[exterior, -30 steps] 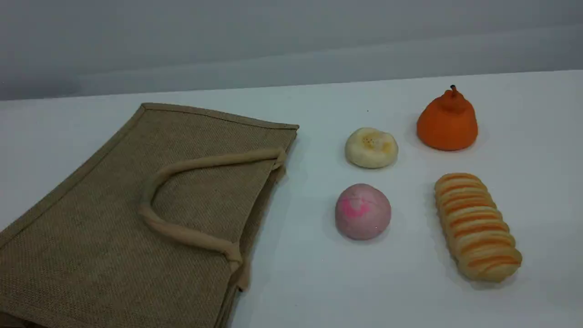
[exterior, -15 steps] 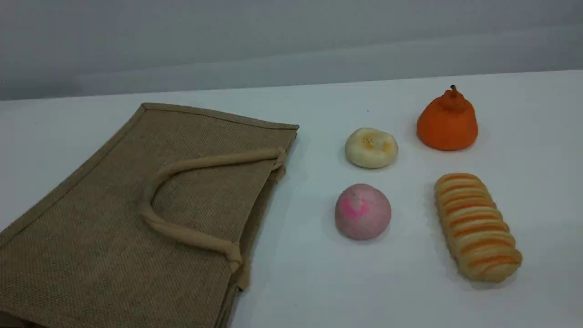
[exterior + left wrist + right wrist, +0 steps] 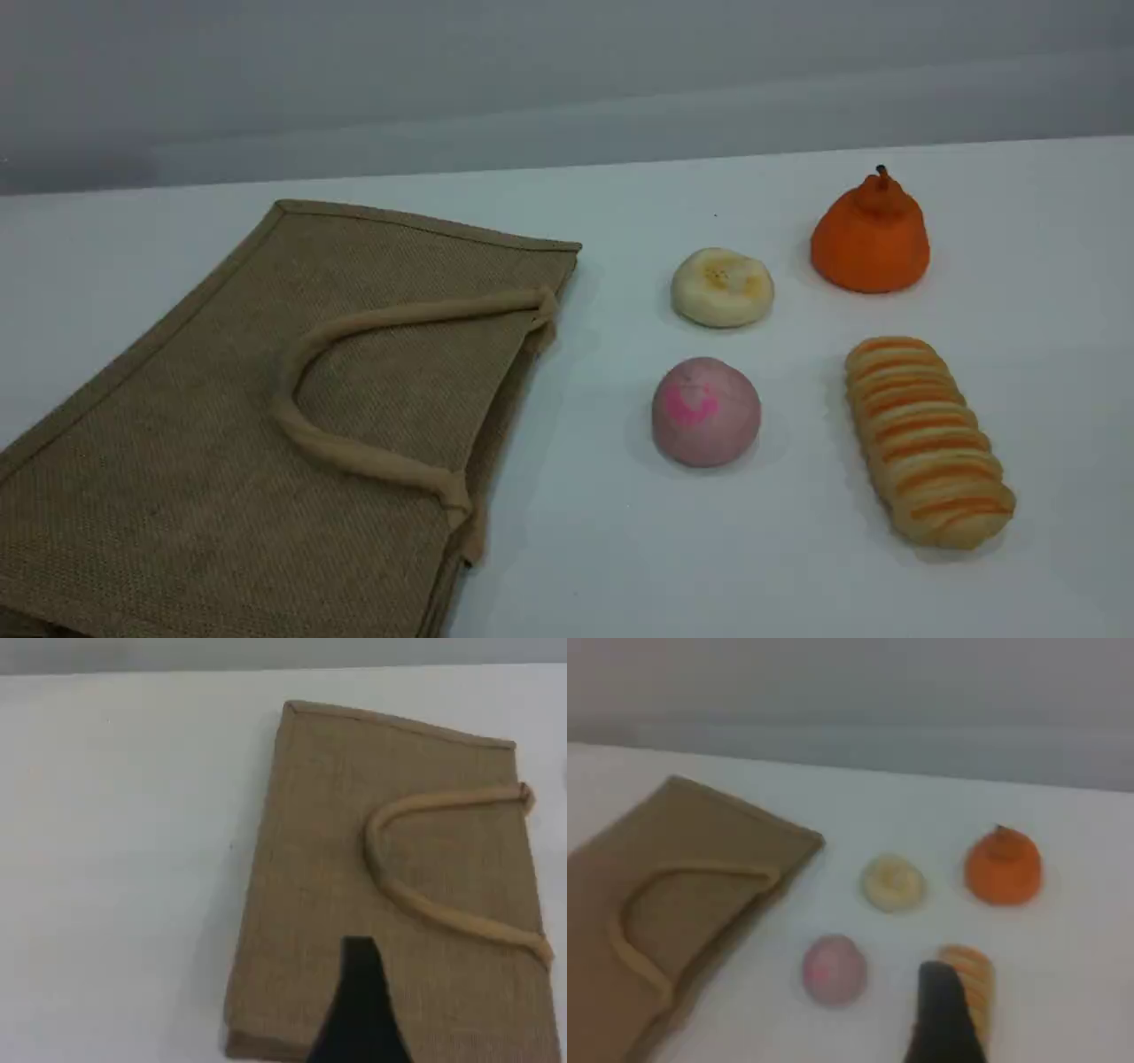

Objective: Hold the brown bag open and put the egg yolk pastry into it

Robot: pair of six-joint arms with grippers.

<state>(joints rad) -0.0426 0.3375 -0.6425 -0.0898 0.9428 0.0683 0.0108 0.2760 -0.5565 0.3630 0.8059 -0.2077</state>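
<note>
Brown bag point(image 3: 266, 425): flat on worktop, frame left, mouth rightward. Egg yolk pastry point(image 3: 722, 287): right of centre, beside mouth, up-left of right pincer point(image 3: 943, 1014), the nearer. Left pincer point(image 3: 359, 1010): over bag, spread; right's spread indeterminate.

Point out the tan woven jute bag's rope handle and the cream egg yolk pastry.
rope handle point(image 3: 354, 454), scene view, on the near strand.
cream egg yolk pastry point(image 3: 722, 287), scene view, on its yellowish dimpled top.
</note>
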